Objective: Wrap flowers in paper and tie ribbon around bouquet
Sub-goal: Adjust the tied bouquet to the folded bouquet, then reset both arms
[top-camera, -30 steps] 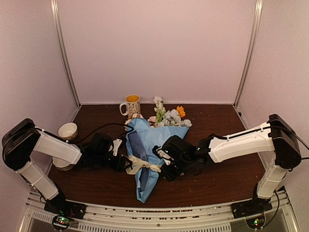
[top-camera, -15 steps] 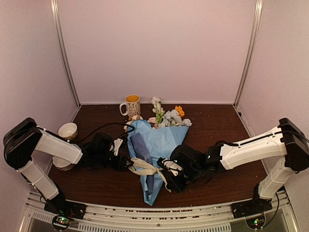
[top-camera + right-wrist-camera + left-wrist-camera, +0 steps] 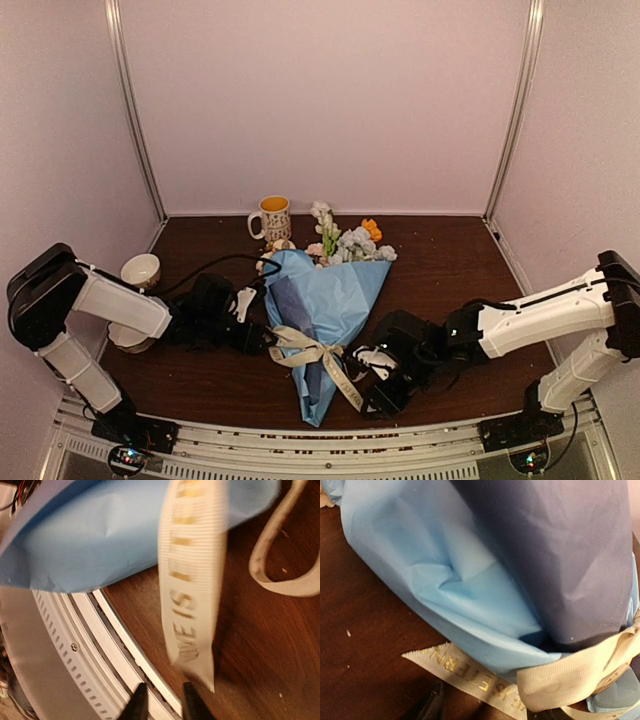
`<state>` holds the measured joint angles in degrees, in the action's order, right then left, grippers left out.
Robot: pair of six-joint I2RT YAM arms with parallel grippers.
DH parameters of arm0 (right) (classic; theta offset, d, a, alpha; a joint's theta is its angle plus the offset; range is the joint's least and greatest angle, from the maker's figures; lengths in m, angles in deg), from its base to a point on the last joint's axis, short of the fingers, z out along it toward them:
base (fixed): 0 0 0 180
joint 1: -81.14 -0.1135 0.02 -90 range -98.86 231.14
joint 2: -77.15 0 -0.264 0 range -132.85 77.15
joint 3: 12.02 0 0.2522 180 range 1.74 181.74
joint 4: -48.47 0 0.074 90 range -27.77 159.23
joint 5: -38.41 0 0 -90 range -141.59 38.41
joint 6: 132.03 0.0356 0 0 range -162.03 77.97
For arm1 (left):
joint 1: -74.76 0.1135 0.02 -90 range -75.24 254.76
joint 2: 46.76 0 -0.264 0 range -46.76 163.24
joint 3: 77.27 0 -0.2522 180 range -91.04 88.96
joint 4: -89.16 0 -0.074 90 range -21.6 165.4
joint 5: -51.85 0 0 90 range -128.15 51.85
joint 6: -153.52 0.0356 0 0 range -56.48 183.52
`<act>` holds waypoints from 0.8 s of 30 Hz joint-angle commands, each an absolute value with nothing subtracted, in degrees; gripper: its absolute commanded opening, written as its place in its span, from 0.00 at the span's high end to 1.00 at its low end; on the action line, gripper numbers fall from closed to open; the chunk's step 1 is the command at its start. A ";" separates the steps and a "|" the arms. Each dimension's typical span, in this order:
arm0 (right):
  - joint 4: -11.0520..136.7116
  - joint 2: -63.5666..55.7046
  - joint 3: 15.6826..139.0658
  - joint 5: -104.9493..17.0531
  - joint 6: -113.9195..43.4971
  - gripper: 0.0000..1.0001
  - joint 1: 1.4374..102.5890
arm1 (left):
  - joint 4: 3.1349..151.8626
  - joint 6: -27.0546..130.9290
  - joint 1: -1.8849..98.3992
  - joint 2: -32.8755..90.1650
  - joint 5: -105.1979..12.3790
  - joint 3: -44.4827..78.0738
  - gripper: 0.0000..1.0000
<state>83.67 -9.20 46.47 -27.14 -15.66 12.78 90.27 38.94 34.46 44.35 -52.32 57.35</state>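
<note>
In the top view the bouquet (image 3: 325, 305) lies mid-worktop (image 3: 450, 250), cone tip toward the near edge and flowers (image 3: 345, 240) toward the far edge. The ribbon (image 3: 310, 350) circles its narrow waist in what looks like a knot, probably to stop the paper unrolling. The left gripper (image 3: 258, 338) sits against the ribbon's left side, and the right gripper (image 3: 372, 390) is by the long tail at the near edge.

In the left wrist view the paper (image 3: 485, 580) fills the frame, cinched by the ribbon. Two dark fingertips show wide apart, so that claw is open.

In the right wrist view the right claw's tips stand narrowly apart and empty. The lettered tail hangs loose just above them.
</note>
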 commanded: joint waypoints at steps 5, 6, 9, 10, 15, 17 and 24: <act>82.50 7.19 46.32 -34.01 -14.20 0.00 29.69 | 74.98 43.63 34.18 28.74 -46.30 55.08 0.16; 81.17 9.58 45.94 -34.85 -13.95 0.00 33.78 | 71.65 44.34 34.32 27.02 -43.92 53.75 0.10; 76.43 15.53 44.90 -39.52 -15.04 0.00 47.00 | 64.45 46.79 36.72 26.01 -38.54 47.83 0.03; 74.28 16.71 44.19 -39.78 -15.20 0.00 50.97 | 62.74 47.34 37.96 26.54 -37.43 45.54 0.02; 66.95 16.79 41.23 -36.81 -14.14 0.00 70.73 | 60.67 47.04 48.08 29.45 -35.20 39.01 0.02; 65.34 15.82 39.80 -34.03 -13.74 0.00 76.57 | 61.53 46.44 52.06 29.33 -31.48 38.96 0.02; 57.85 20.46 30.38 -35.30 -15.33 0.00 87.14 | 74.11 49.85 57.68 24.01 -16.76 47.96 0.02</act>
